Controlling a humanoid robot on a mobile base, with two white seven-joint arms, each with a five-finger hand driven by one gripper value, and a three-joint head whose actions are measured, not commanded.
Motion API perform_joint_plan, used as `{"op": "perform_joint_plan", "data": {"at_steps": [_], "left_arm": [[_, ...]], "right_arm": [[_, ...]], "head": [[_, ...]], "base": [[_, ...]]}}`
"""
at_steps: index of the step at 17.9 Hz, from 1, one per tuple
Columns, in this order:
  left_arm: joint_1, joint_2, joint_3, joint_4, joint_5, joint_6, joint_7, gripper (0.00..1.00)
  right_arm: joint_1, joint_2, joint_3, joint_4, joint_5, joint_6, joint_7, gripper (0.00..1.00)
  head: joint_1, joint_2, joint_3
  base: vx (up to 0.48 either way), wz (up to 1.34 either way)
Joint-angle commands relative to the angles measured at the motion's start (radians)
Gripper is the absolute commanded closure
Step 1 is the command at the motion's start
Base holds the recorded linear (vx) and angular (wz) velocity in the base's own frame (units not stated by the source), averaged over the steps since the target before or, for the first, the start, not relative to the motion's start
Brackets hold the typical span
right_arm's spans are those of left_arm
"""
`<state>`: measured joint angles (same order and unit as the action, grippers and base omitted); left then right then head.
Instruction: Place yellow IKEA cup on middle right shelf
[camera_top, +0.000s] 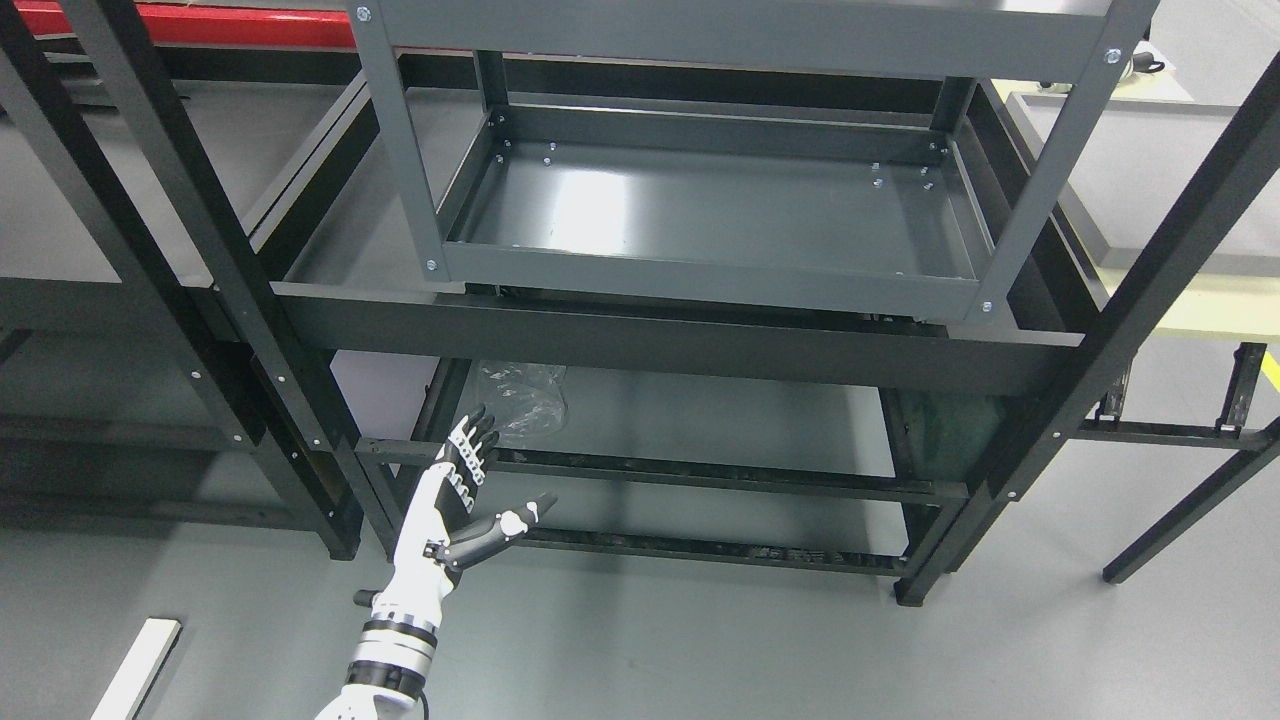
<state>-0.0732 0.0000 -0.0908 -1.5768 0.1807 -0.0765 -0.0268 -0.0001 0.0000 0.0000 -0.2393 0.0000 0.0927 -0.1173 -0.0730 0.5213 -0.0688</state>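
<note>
1. One view only, from the head camera: the left hand (470, 500) rises from the lower left, fingers spread and thumb out, holding nothing, in front of the lower rail of the black shelving frame (660, 345).
2. No yellow cup shows anywhere; where it stands cannot be told. The right hand is out of view.
3. Above sits a grey metal tray shelf (700, 280), bare inside; crumpled clear plastic (520, 395) lies on the lower shelf just behind the fingers.
4. Judging by the task, the cup is probably light, rigid, smooth plastic: wrap the body, not the rim.
</note>
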Motion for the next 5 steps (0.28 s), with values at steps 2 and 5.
{"op": "perform_joint_plan", "data": {"at_steps": [2,5], "left_arm": [[0.006,0.017,0.031,0.008,0.003,0.0,-0.001,0.01],[0.006,0.017,0.034,0.008,0.003,-0.002,-0.002,0.01]], "right_arm": [[0.014,-0.017,0.017,0.0,-0.025,0.001,0.001,0.01],[0.014,-0.017,0.017,0.0,-0.025,0.001,0.001,0.0]], "head": [[0.0,0.0,0.0],[0.0,0.0,0.0]], "base": [[0.009,-0.02],[0.008,0.0]]}}
